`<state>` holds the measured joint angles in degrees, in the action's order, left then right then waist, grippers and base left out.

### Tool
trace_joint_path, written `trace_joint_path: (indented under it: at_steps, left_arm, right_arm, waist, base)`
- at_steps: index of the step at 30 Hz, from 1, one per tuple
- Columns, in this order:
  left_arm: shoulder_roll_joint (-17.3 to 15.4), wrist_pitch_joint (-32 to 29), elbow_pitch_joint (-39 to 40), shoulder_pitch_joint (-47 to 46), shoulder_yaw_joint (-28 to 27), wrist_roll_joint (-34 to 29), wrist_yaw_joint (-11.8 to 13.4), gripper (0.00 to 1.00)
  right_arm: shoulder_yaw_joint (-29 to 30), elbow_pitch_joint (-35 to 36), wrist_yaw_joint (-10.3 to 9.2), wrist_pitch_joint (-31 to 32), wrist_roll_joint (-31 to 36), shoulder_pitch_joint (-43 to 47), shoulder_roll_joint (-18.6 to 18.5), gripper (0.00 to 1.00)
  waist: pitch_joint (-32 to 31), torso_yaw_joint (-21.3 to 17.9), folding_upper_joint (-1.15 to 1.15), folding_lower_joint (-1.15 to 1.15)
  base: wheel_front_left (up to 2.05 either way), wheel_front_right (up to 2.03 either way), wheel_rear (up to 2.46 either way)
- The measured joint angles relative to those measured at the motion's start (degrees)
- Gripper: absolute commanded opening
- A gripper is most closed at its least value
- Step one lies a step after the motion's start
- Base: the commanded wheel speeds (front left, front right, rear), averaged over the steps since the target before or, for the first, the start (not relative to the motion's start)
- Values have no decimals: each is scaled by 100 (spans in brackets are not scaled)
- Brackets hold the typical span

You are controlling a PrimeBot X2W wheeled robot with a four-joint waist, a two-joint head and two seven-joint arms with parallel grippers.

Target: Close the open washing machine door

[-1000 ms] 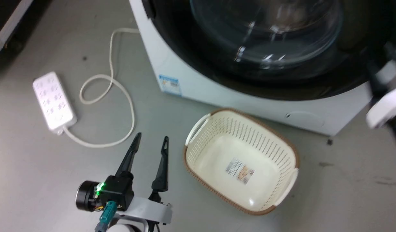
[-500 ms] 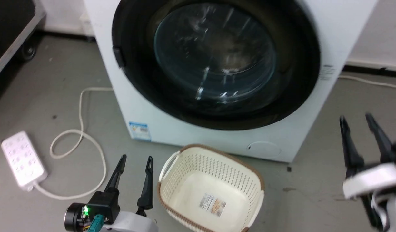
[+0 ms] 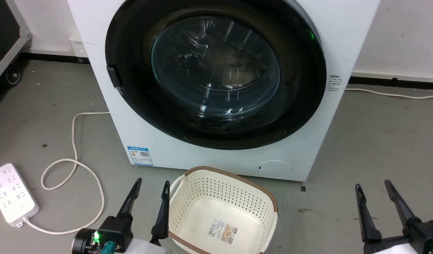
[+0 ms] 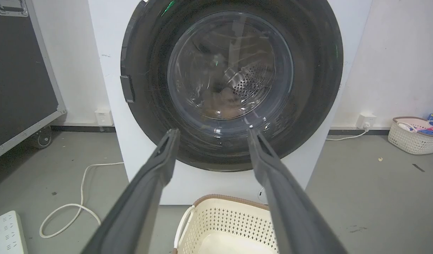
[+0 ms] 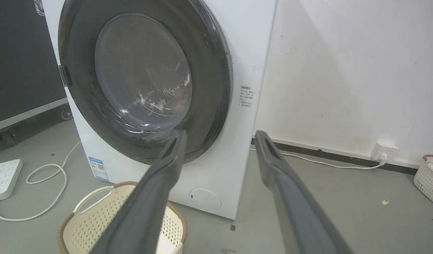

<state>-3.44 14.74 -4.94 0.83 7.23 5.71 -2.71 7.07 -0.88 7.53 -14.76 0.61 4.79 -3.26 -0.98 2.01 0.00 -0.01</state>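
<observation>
One washing machine door [image 3: 216, 139], round and black-rimmed, sits flat against the one white washer [image 3: 96, 53], ahead of and above both pincers, its face turned towards them. Being round, it has no long axis.

There are two pincers, the left gripper [image 3: 152, 181] and the right gripper [image 3: 372, 183], both spread and empty.

Of two baskets, the cream basket [image 3: 223, 171] lies between them, just beside the left. The far basket [image 4: 410, 141] is well off to the right.

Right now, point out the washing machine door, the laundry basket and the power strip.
washing machine door [image 3: 216, 67], head view, centre of its glass window.
laundry basket [image 3: 220, 190], head view, perforated back wall.
power strip [image 3: 11, 194], head view, middle of its top face.
</observation>
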Motion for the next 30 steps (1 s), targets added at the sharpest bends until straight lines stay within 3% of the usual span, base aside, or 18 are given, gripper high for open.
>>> trace_joint_path:
  at_steps: [6, 7, 30]
  left_arm:
    - [7, 0, -92, 13, -33, 37, -51, 100]
    - [8, -8, -93, 13, -31, 41, -47, 0]
    - [20, -212, -31, 12, -112, -7, -42, 0]
  right_arm:
    - [-20, -131, 0, 0, -166, 44, 9, 100]
    - [-19, -130, 0, 3, -162, 43, 9, 0]
    - [-105, -121, 0, 210, -159, 24, 9, 0]
  waist:
    - [11, -11, 0, 0]
    - [12, -11, 0, 1]
    - [26, -42, 0, 1]
  base:
    - [0, 0, 0]
    - [0, 0, 0]
    - [0, 0, 0]
